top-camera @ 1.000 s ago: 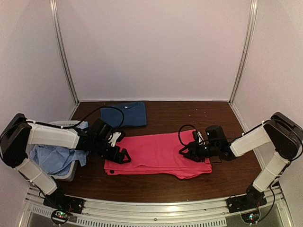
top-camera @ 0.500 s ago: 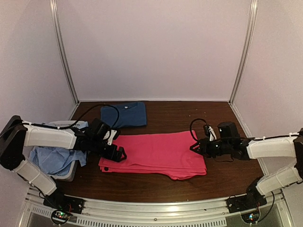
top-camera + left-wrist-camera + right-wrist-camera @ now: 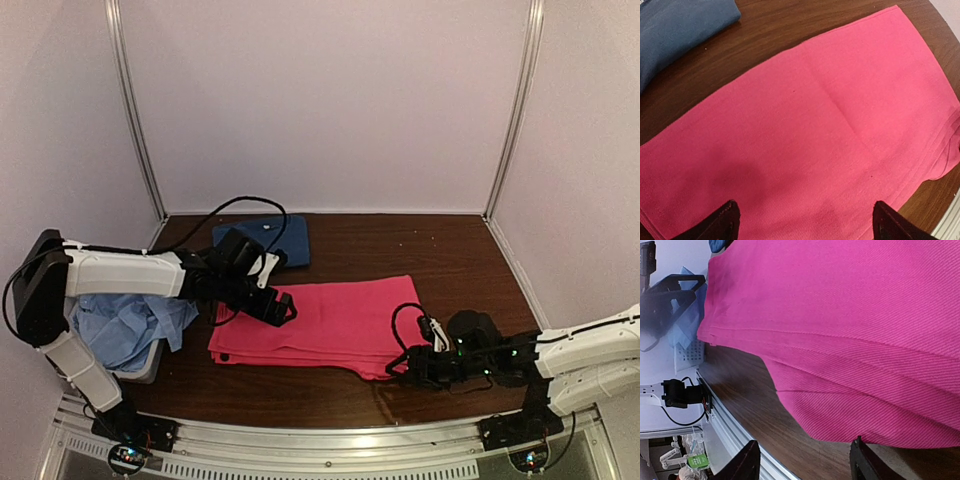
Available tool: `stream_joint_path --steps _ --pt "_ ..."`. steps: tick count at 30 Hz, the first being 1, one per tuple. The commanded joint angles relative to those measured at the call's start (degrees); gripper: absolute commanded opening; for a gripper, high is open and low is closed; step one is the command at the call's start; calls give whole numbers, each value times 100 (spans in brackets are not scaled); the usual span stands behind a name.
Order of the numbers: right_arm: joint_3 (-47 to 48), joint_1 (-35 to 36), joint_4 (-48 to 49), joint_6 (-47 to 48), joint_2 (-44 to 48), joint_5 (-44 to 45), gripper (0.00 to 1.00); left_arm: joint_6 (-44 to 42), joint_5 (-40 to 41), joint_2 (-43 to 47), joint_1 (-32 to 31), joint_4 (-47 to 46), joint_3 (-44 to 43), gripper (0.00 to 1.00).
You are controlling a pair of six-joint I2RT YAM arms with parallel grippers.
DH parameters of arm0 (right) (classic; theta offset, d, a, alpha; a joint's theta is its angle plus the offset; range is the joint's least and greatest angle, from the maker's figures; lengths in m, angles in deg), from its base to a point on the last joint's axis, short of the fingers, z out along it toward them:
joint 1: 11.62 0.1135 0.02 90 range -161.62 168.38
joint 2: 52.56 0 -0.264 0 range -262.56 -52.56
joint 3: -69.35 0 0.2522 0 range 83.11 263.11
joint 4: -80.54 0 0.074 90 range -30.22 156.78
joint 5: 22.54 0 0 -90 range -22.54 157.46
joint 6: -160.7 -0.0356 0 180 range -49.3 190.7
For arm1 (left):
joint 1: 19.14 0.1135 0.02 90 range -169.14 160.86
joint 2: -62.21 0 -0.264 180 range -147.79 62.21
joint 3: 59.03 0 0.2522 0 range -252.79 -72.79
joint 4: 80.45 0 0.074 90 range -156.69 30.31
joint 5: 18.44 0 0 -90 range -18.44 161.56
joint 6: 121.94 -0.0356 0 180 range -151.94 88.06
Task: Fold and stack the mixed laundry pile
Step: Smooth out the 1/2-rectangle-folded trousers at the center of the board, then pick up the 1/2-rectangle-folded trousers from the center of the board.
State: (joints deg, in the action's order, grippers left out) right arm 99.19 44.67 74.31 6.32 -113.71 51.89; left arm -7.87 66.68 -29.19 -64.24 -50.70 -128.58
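Observation:
The magenta-pink shirt [image 3: 330, 320] lies folded flat on the brown table; it fills the left wrist view [image 3: 805, 130] and the right wrist view [image 3: 850, 330]. The dark blue T-shirt [image 3: 262, 240] lies folded at the back left, its corner in the left wrist view [image 3: 675, 25]. The pale light-blue cloth [image 3: 125, 325] is bunched in the white basket [image 3: 140, 368] at the left. My left gripper [image 3: 282, 310] hovers open over the pink shirt's left part [image 3: 802, 222]. My right gripper [image 3: 400, 366] is open and low at the shirt's near right corner [image 3: 805, 460].
The metal rail [image 3: 330, 440] runs along the table's near edge, close to my right gripper. White walls enclose the back and sides. The basket stands at the left edge beside my left arm.
My left gripper lifted off the shirt's left edge and moved right and back over it. My right gripper swung from the shirt's right edge down to its near right corner.

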Motion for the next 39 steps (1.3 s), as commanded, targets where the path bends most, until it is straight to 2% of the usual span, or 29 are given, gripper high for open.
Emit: stream_joint_path --steps 1,4,9,13,19,26,33,35,38,39 --pt "-171 137 728 -429 -219 864 61 -81 22 -155 1 -225 -73 94" --pt "92 -251 383 84 -45 882 58 -95 41 -324 1 -103 -130 94" --pt "616 -1594 -923 1041 702 631 56 -3 230 -508 2 134 -57 92" --pt "696 -2693 -1604 1488 688 404 56 84 568 -479 17 397 118 91" --pt "659 -3087 -1096 1826 -187 196 56 164 657 -187 77 435 488 92" --pt "611 -3212 19 1945 -1454 -572 52 158 687 -4 290 521 668 93" --pt "562 -3214 1208 1627 -2206 -1525 49 148 670 35 384 560 712 92" --pt "530 -3214 1368 1535 -2282 -1636 40 158 658 33 379 531 709 92" --pt "545 -3270 1187 1561 -2101 -1591 7 161 658 19 383 538 630 92" --pt "534 -3360 1062 1568 -1928 -1561 0 157 651 43 380 537 592 92"
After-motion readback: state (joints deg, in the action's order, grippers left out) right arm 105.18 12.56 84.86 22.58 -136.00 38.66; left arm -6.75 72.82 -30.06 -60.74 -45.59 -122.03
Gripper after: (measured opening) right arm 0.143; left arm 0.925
